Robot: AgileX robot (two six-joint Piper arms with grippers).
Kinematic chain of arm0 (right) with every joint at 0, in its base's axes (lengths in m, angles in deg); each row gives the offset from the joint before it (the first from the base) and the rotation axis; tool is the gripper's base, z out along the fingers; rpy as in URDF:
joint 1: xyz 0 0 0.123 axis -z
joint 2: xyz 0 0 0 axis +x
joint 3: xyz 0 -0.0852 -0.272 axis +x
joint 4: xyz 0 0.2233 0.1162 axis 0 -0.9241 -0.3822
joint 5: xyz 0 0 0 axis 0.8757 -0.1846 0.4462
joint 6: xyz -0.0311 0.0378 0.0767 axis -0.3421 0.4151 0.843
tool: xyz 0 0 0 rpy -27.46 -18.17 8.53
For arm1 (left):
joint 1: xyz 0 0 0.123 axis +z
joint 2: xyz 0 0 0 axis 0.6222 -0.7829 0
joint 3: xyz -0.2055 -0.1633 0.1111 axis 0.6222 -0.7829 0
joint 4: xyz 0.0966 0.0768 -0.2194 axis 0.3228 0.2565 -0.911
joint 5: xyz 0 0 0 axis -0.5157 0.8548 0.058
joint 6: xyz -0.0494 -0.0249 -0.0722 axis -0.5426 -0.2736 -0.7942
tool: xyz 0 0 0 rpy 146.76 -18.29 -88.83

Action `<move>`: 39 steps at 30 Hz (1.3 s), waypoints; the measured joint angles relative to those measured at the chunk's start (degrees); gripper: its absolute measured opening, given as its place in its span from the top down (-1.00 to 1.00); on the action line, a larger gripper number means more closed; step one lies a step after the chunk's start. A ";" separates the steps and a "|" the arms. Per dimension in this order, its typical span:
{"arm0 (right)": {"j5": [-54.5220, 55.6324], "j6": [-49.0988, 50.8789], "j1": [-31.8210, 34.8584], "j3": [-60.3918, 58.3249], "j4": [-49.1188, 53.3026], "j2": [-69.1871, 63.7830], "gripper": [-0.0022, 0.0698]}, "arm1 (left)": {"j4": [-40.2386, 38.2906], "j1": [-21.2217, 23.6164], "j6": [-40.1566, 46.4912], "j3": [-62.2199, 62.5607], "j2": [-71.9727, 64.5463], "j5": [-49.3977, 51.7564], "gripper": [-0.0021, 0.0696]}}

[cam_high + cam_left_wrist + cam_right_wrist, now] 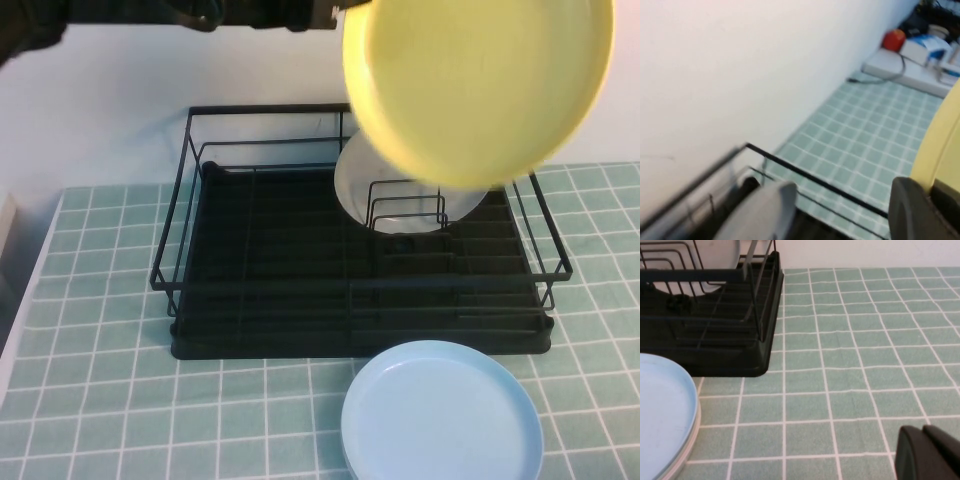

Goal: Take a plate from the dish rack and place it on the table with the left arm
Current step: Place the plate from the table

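The yellow plate (480, 90) hangs tilted high above the right end of the black wire dish rack (360, 284), clear of it. My left arm reaches in along the top of the high view, and my left gripper (335, 12) is at the plate's left rim. In the left wrist view my left gripper (927, 195) is shut on the yellow plate's rim (940, 145), above the rack's top wire (805, 175). My right gripper (925, 452) is shut and empty, low over the green tiled table (850, 365) to the right of the rack (715, 355).
A grey-white plate (400, 185) stands upright in the rack's dividers. A light blue plate (445, 415) lies on the table (100, 330) in front of the rack. A white wall is behind. A red object (894, 39) and boxes sit beyond the table's end.
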 joint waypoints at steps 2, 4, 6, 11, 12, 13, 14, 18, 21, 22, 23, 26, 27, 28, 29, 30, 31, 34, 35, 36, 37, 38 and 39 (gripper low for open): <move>0.00 0.00 0.00 0.00 0.00 0.00 0.94 | 5.33 0.00 -6.82 0.00 1.83 5.74 0.93; 0.00 0.00 0.00 0.00 0.00 0.00 0.94 | 9.50 0.00 -12.82 0.13 2.56 11.88 0.93; 0.00 0.00 0.00 0.00 0.00 0.00 0.94 | 12.79 0.00 -17.30 0.12 2.67 18.94 0.93; 0.00 0.00 0.00 0.00 0.00 0.00 0.94 | 18.80 -1.13 -25.64 -1.05 2.45 24.08 0.93; 0.00 0.00 0.00 0.00 0.00 0.00 0.94 | 19.65 -1.77 -26.84 -1.77 2.45 24.17 0.93; 0.00 0.00 0.00 0.00 0.00 0.00 0.94 | 20.57 -2.53 -27.99 -2.99 2.45 24.17 0.93; 0.00 0.00 0.00 0.00 0.00 0.00 0.94 | 21.49 -3.24 -28.73 -4.58 2.45 24.17 0.93; 0.00 0.00 0.00 0.00 0.00 0.00 0.94 | 26.13 -8.17 -32.65 -13.26 2.45 21.98 0.93; 0.00 0.00 0.00 0.00 0.00 0.00 0.94 | 29.39 -12.12 -34.94 -20.07 1.91 14.91 0.93; 0.00 0.00 0.00 0.00 0.00 0.00 0.94 | 30.05 -13.24 -35.56 -22.12 1.61 12.68 0.93; 0.00 0.00 0.00 0.00 0.00 0.00 0.94 | 30.89 -14.07 -35.96 -23.77 1.13 9.49 0.93; 0.00 0.00 0.00 0.00 0.00 0.00 0.94 | 31.90 -14.78 -36.72 -26.23 -0.42 3.77 0.93; 0.00 0.00 0.00 0.00 0.00 0.00 0.94 | 31.91 -14.78 -36.90 -26.40 -1.08 2.46 0.93; 0.00 0.00 0.00 0.00 0.00 0.00 0.94 | 32.03 -14.78 -37.03 -26.59 -1.57 1.23 0.93; 0.00 0.00 0.00 0.00 0.00 0.00 0.94 | 32.03 -14.78 -37.12 -26.63 -2.18 0.15 0.92; 0.00 0.00 0.00 0.00 0.00 0.00 0.94 | 31.91 -14.78 -37.50 -26.68 -2.52 -0.56 0.90; 0.00 0.00 0.00 0.00 0.00 0.00 0.94 | 31.82 -14.78 -38.00 -26.68 -2.82 -1.03 0.85; 0.00 0.00 0.00 0.00 0.00 0.00 0.94 | 31.59 -14.78 -38.94 -26.68 -3.08 -1.96 0.50; 0.00 0.00 0.00 0.00 0.00 0.00 0.94 | 31.30 -14.78 -39.42 -26.68 -3.08 -1.96 0.30; 0.00 0.00 0.00 0.00 0.00 0.00 0.94 | 31.20 -14.78 -39.66 -26.68 -2.91 -1.96 0.18; 0.00 0.00 0.00 0.00 0.00 0.00 0.94 | 31.20 -14.67 -39.77 -26.68 -2.65 -1.74 0.04; 0.00 0.00 0.00 0.00 0.00 0.00 0.94 | 31.20 -14.38 -39.77 -26.36 -2.20 -1.09 -0.04; 0.00 0.00 0.00 0.00 0.00 0.00 0.94 | 31.20 -14.10 -39.77 -25.76 -1.59 -0.06 -0.10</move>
